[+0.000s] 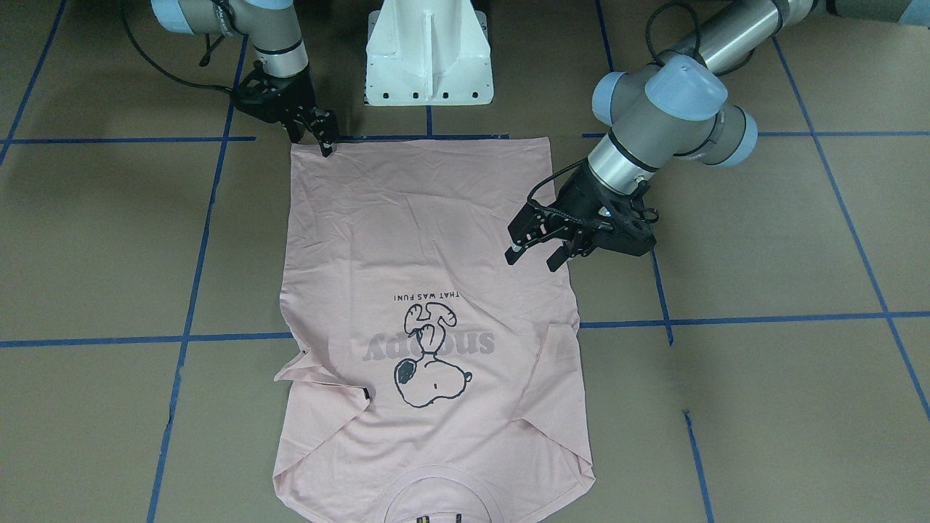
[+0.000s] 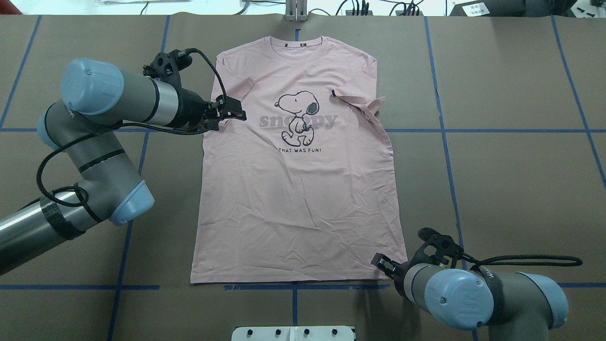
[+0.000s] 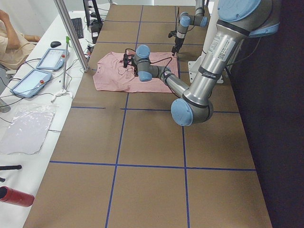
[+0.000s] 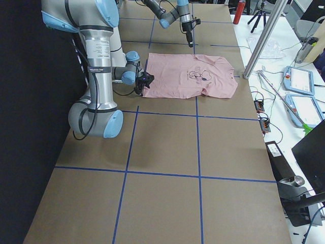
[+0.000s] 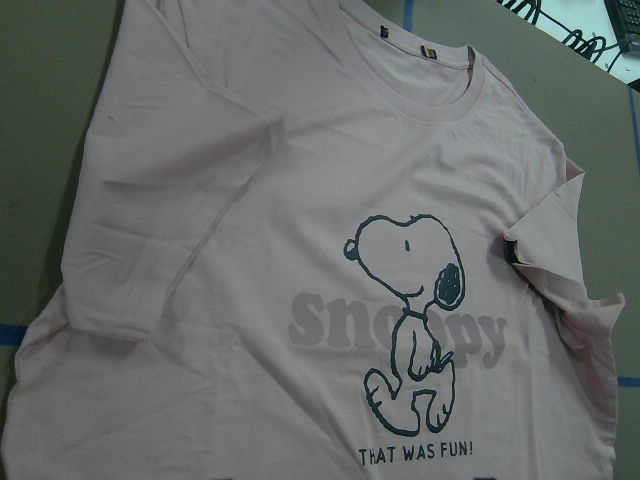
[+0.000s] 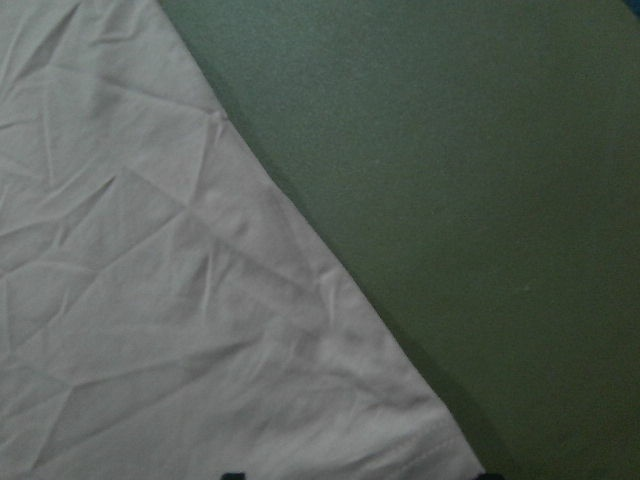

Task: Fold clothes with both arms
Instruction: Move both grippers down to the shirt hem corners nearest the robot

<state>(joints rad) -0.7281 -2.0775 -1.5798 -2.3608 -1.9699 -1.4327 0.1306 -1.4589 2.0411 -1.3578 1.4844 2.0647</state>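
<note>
The pink T-shirt [image 2: 298, 199] lies flat on the brown table [image 2: 511, 180] with the print side up. Its collar [image 2: 298, 45] is at the edge far from the robot, and its hem is on the side of the white base [image 1: 429, 54]. Both short sleeves are folded inward onto the body. The right sleeve [image 2: 362, 102] shows a small black tag at its edge, and the left sleeve [image 5: 150, 260] lies flat over the chest. The Snoopy drawing [image 2: 297, 117] and the grey lettering are not covered. The lower half of the cloth has many small wrinkles.

The left gripper [image 1: 532, 260] is at the left side edge of the shirt, a little below the folded sleeve. Its two fingers are spread apart and hold nothing; they do not touch the cloth. The right gripper [image 1: 312, 139] is low at the hem corner [image 6: 430, 440] on the robot's right. Its fingers are also apart: in the right wrist view two dark tips show at the bottom edge, with this corner between them, and the cloth there lies flat on the table
</note>
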